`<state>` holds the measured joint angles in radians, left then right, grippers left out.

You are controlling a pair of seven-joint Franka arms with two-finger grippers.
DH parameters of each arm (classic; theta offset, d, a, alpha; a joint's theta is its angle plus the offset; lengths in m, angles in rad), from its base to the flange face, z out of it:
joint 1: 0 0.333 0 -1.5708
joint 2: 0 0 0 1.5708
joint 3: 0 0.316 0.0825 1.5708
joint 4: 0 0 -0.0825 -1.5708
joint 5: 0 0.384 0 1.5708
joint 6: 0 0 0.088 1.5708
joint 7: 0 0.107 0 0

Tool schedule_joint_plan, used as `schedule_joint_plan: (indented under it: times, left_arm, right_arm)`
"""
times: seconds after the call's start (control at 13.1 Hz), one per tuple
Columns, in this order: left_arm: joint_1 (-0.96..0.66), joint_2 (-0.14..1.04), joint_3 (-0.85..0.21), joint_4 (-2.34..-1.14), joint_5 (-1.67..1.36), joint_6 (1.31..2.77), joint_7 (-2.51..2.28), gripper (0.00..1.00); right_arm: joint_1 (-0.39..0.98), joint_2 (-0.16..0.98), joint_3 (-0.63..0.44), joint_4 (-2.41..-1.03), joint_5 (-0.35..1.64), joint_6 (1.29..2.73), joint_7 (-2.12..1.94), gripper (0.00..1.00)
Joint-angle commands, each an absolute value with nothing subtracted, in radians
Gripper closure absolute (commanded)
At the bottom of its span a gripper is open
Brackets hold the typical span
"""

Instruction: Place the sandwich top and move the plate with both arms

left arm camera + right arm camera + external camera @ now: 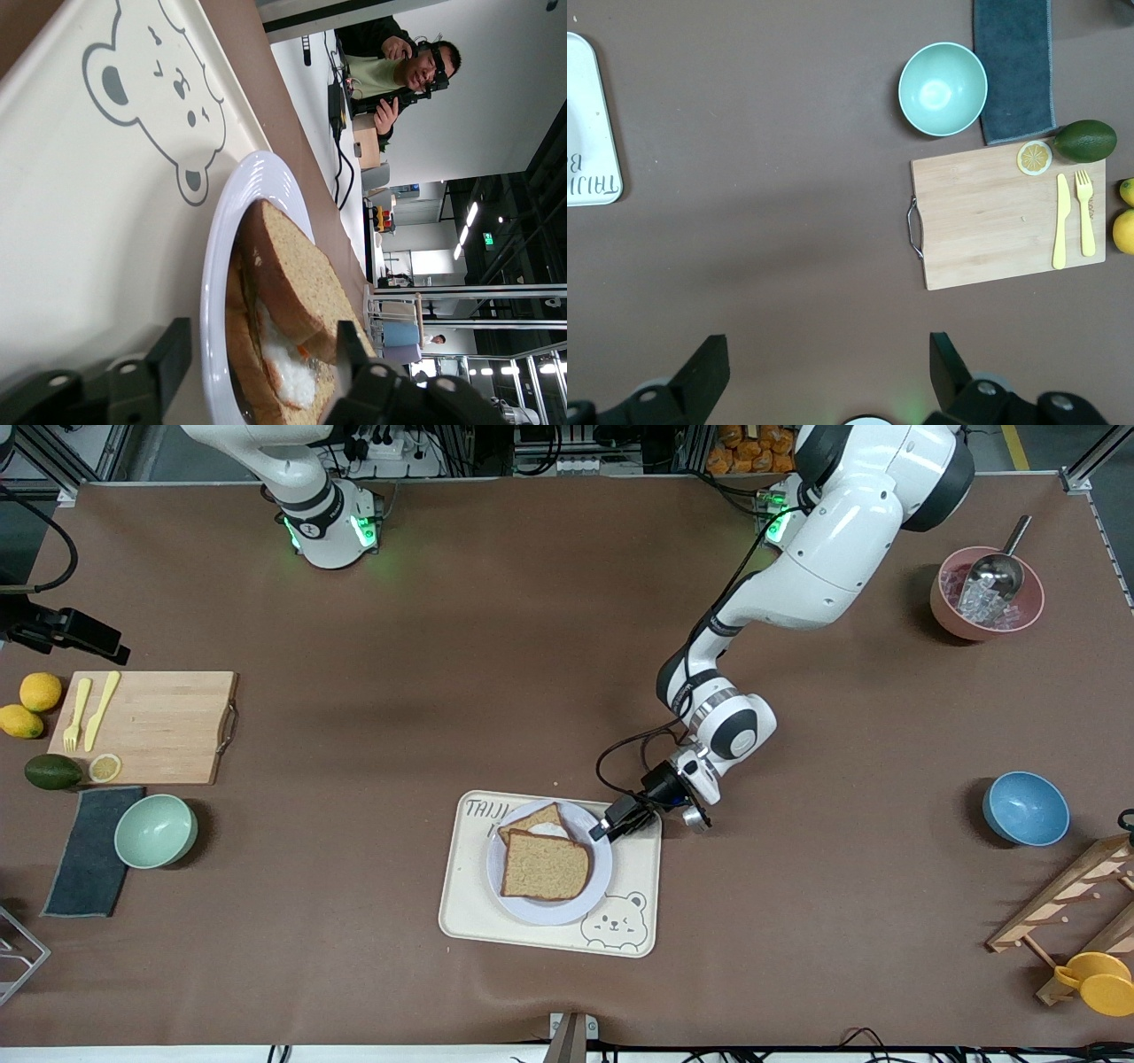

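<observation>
Already lying in the lower centre of the front view: sandwich top (545, 865), flat and slightly askew on the egg slice (532, 819), both on the plate (595, 886), which sits on the bear tray (469, 921).

Left gripper (607, 828) low at the plate's edge toward the left arm's end of the table. Jaws apart in the left wrist view, the left gripper (261, 341) straddling rim and bread corner, clamped on nothing.

Right gripper (826, 345) waiting above bare table (788, 221), jaws wide apart and empty, with the cutting board (992, 221) in the right part of its wrist view. To be seen at the left edge of the front view.

Bread probably light, soft and crumbly; likely to dent or slide off the egg if nudged sideways. Best left alone.

Plate likely stiff, smooth and a bit slippery, with a loose stack riding on it. Best taken by the wide flat rim, one gripper at each of two facing edges, clear of the bread, and kept level throughout. Risk, judging from the offset slices: any tilt tipping the top slice off.
</observation>
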<state>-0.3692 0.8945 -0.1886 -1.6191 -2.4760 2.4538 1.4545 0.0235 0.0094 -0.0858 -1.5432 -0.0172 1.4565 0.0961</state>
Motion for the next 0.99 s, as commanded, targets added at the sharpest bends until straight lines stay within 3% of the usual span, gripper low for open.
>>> schedule_joint_plan:
  times: [0.0,0.23,0.91]
  left_arm:
    - [-0.359,0.885,-0.187,-1.611,-2.484,2.464,1.483,0.0]
    - [-0.351,0.829,-0.187,-1.629,-2.482,2.508,1.48,0.0]
    - [-0.35,0.704,-0.193,-1.64,-2.389,2.821,1.468,0.0]
  right_arm:
    - [0.017,0.005,-0.071,-1.543,-0.02,1.462,0.103,0.0]
    - [0.015,0.002,-0.061,-1.545,-0.02,1.488,0.103,0.0]
    - [0.014,-0.002,-0.051,-1.546,-0.02,1.5,0.101,0.0]
